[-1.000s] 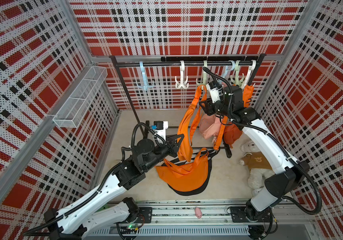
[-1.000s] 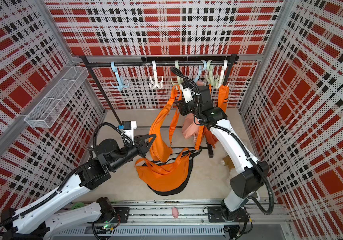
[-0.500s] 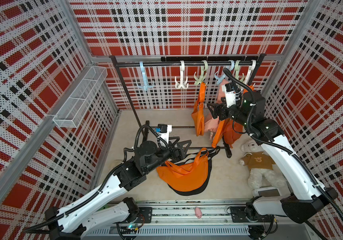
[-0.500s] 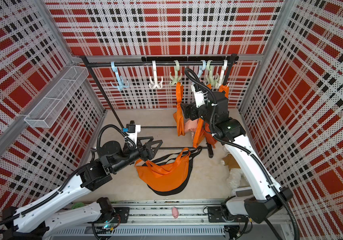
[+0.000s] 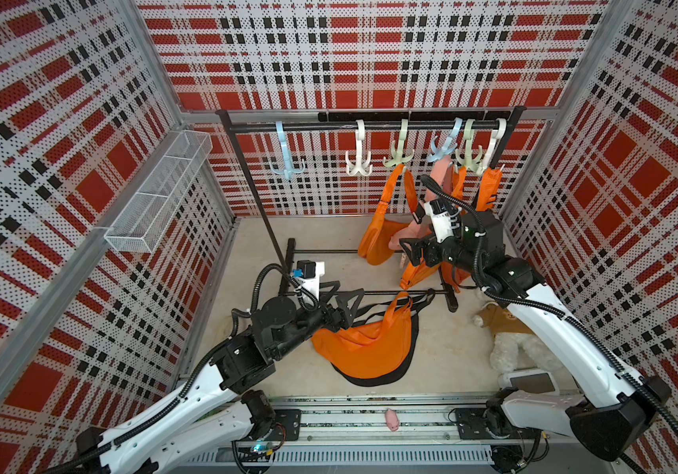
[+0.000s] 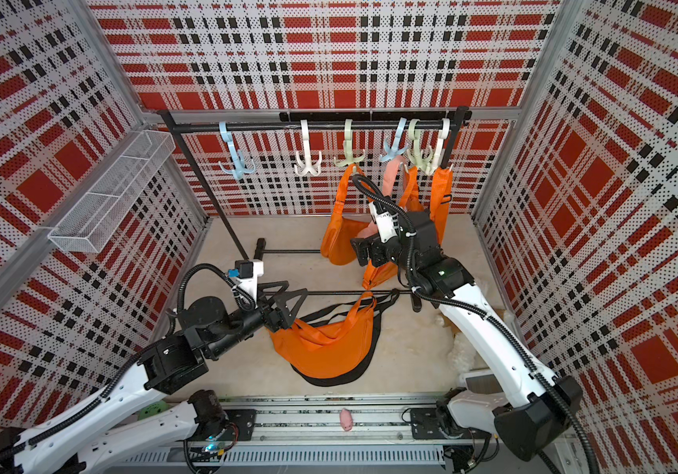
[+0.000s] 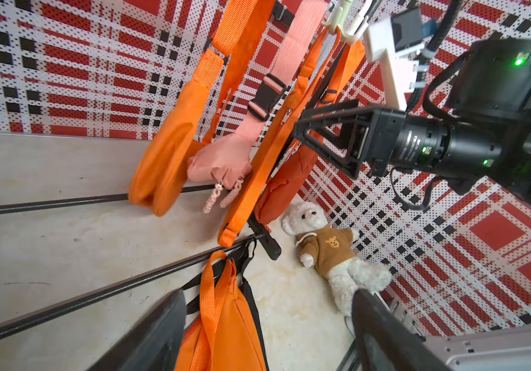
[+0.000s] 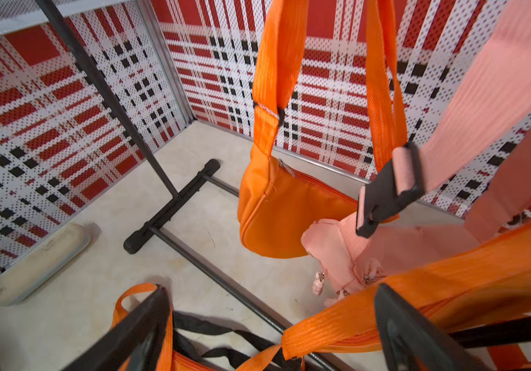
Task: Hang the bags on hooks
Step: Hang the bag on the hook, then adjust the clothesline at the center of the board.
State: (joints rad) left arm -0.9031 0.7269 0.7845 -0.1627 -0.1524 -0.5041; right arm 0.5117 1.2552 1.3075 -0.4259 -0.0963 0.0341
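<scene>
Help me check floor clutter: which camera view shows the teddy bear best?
The left wrist view: the teddy bear lies on the floor, face and brown shirt clear. In both top views the right arm covers much of it. The right wrist view misses it.

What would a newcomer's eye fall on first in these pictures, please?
The red, black and white plaid walls enclose everything. Next come the bright orange bags hanging from hooks towards the right end of the black rail at the back, and one more orange bag lying mid-floor. A white teddy bear in a brown shirt lies at the right.
</scene>
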